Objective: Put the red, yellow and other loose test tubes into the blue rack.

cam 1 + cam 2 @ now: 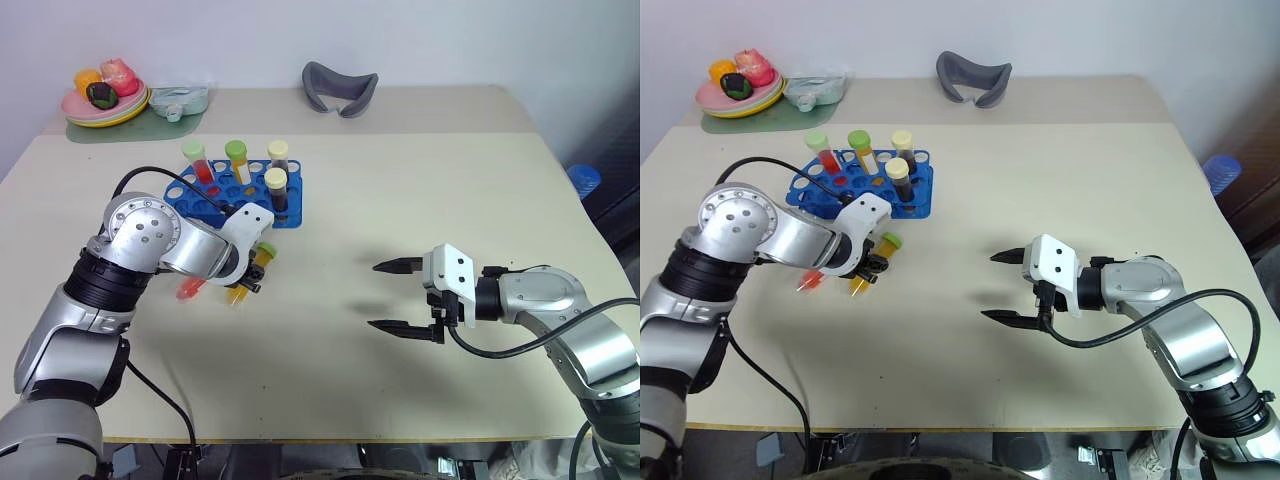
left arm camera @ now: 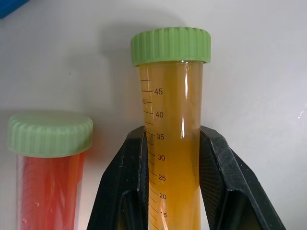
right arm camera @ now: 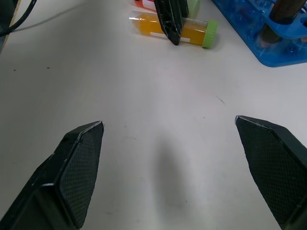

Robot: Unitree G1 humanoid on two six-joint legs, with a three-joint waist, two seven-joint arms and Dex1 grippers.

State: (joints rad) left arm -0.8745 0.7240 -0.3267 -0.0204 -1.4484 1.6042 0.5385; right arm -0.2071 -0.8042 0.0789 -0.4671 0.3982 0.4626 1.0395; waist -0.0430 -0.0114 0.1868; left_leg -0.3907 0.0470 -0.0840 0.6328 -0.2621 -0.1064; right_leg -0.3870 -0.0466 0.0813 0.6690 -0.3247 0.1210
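A red-filled tube (image 2: 48, 172) with a green cap lies just beside the left gripper (image 1: 243, 283), whose black fingers (image 2: 122, 187) are clamped on a yellow tube (image 2: 173, 143), also green-capped and holding amber liquid, lying on the table (image 1: 400, 190). Just beyond that gripper stands the blue rack (image 1: 215, 200), with four capped tubes upright in its holes. Well to the right, the right gripper (image 1: 398, 296) hangs over bare tabletop, fingers spread wide and holding nothing.

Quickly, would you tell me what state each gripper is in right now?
Left gripper: shut on the yellow tube.
Right gripper: open, holding nothing.
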